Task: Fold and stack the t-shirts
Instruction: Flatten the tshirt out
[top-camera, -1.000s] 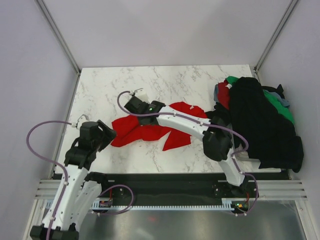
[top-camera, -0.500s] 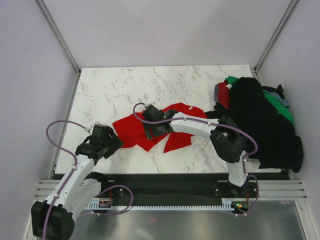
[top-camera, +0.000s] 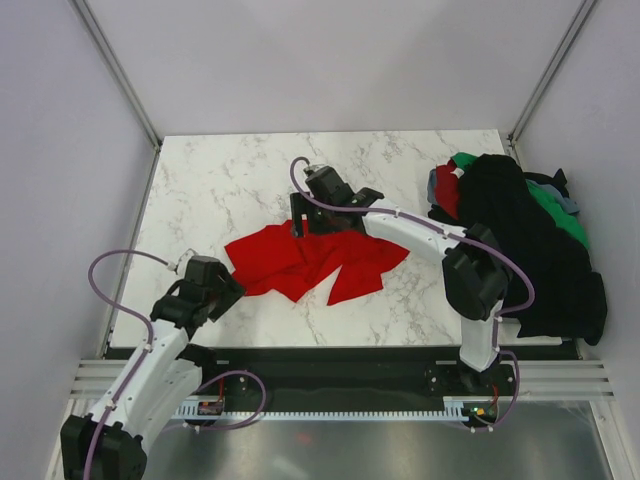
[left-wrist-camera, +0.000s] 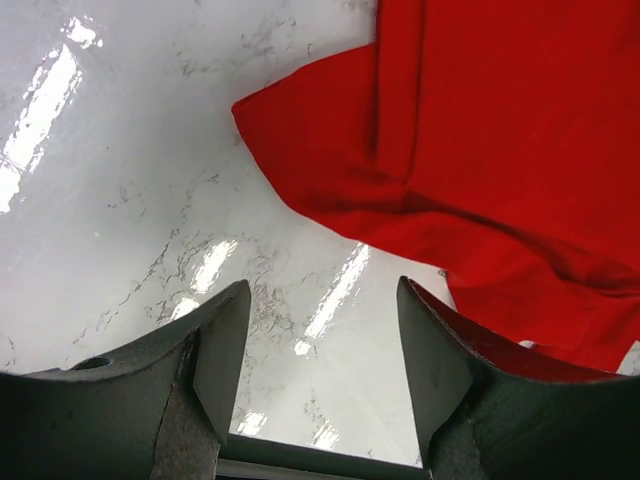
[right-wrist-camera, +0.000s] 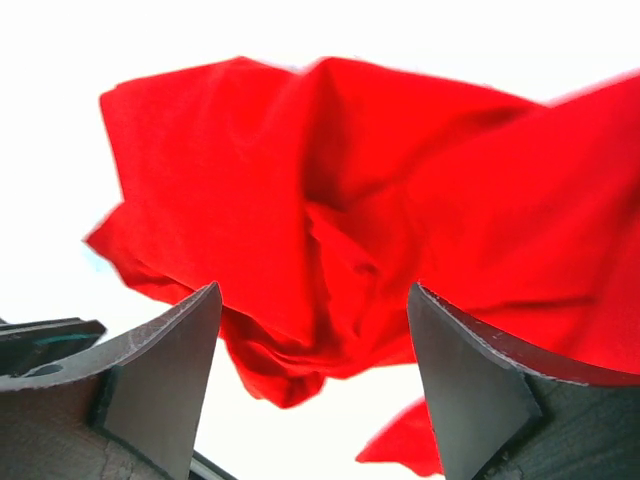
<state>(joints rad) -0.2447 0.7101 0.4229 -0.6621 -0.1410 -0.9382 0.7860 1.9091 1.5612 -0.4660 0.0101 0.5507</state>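
Hovering at the lower left of the top view, the left two-finger gripper point(top-camera: 213, 282) is released, with nothing between its fingers point(left-wrist-camera: 215, 345). It is just beside the near left corner of the plain bright red cloth t-shirt point(top-camera: 300, 262). The shirt lies crumpled mid-frame on the white marble table point(top-camera: 210, 190). Beyond, the right gripper point(top-camera: 300, 222) is spread wide at the shirt's far edge. At right lies a heap of t-shirts point(top-camera: 520, 240), black on top.
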